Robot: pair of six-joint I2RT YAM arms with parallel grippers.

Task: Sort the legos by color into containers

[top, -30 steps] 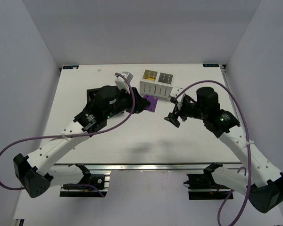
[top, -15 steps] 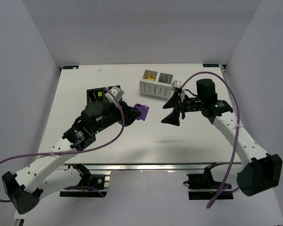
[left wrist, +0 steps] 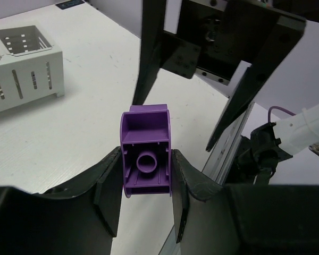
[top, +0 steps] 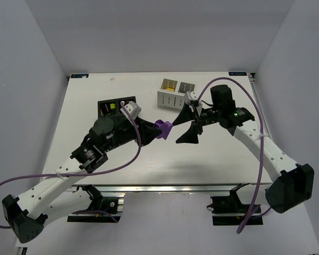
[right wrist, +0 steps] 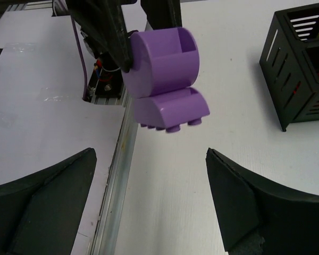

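A: Change vs a second back: the left arm already had the purple lego (top: 162, 128) up in the air over the middle and has only shifted and turned it a little. The right arm came in from the right-edge side to face it.

B: Claws?

A: Left claw (left wrist: 146, 162) is clamped on the lego, one pad on each side wall, hollow underside toward its own camera. Right claw (right wrist: 149, 202) is spread wide with nothing in it, its fingers short of the lego and not touching.

B: Lego resting on anything?

A: No. It's in the air over mid-worktop, between the two claws. Studs are on its lower face in the right wrist view.

B: Step?

A: Reads as a handover, left to right. Not placing yet.

B: Bound where?

A: My guess is the white container, near the far edge, right of centre. One cell has yellow legos (top: 168, 85), and I see no brick in the other. The black container (top: 122, 100), left of centre, shows red legos (top: 105, 110) and a lime lego (top: 112, 106), so there's no slot for purple there.

B: Next move needs?

A: Right claw goes forward until its fingers straddle the free end poking past the left pads, then closes. Only after that does the left let go. The free end is short. The right fingers stand turned relative to the left's, so they should clear, but a bump could knock the lego loose.
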